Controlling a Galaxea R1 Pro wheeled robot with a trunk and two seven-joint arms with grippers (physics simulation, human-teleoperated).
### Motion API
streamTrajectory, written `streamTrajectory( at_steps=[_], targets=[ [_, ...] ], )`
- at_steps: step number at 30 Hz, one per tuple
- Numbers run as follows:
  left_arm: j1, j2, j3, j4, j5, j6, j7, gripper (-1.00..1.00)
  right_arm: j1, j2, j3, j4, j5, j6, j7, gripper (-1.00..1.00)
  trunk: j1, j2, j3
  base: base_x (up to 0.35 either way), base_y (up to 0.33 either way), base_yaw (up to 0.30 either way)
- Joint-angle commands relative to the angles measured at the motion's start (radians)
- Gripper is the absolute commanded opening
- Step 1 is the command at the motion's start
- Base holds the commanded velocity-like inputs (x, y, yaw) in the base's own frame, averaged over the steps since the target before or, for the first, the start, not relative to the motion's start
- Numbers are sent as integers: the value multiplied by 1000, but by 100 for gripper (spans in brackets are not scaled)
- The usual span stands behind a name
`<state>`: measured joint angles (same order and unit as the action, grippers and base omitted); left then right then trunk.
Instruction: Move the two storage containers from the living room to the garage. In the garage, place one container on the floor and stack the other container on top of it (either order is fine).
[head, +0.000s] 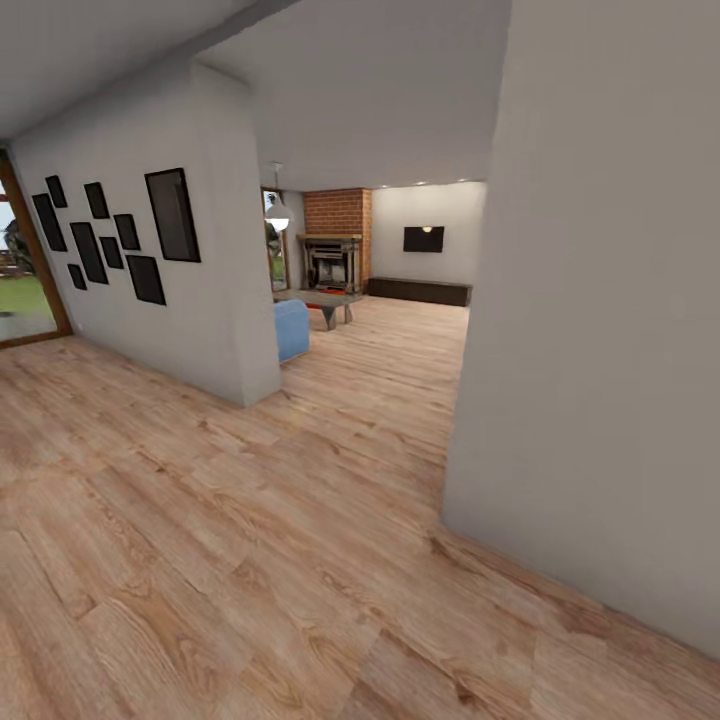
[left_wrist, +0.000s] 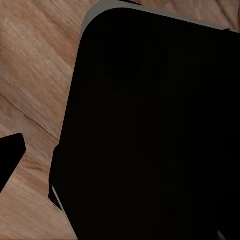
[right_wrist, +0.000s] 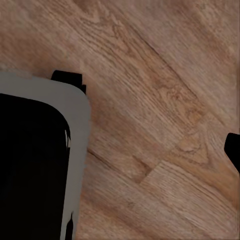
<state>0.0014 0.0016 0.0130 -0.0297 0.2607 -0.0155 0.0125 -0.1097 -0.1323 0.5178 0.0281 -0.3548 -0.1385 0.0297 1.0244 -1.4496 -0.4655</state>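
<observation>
A: What is being shown from the head view?

B: A light wood-plank floor (head: 250, 560) is being looked over, with a white wall (head: 600, 350) rising close at the right and a partition wall (head: 215, 300) hung with dark picture frames (head: 110, 240) at the left. Between them the living room (head: 400, 300) is being seen: a red-brick fireplace (head: 335, 245), a blue sofa (head: 292, 328) at the partition's end, and a low table (head: 325, 300) in front of the fireplace.

A: And the storage containers?

B: Something red is being glimpsed on that low table, but it is too small to be told as a container.

A: How are the grippers being held?

B: That cannot be told. In each wrist view a black, grey-edged part of the robot is being seen over wood planks, with only a dark tip at one edge of the picture; nothing is being seen held.
</observation>
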Motion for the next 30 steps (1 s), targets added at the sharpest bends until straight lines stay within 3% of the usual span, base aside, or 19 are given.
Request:
streamTrajectory(
  at_steps=[1,24,30],
  targets=[
    [0,0,1,-1,3,-1,1,100,-1,0,8,3,-10,-6,3,100,1,0,-1,325,0,71],
    [0,0,0,-1,3,3,1,100,-1,0,10,3,-10,-7,4,100,1,0,-1,325,0,5],
    [1,0,0,-1,3,3,1,100,-1,0,10,3,-10,-7,4,100,1,0,-1,325,0,190]
  ],
)
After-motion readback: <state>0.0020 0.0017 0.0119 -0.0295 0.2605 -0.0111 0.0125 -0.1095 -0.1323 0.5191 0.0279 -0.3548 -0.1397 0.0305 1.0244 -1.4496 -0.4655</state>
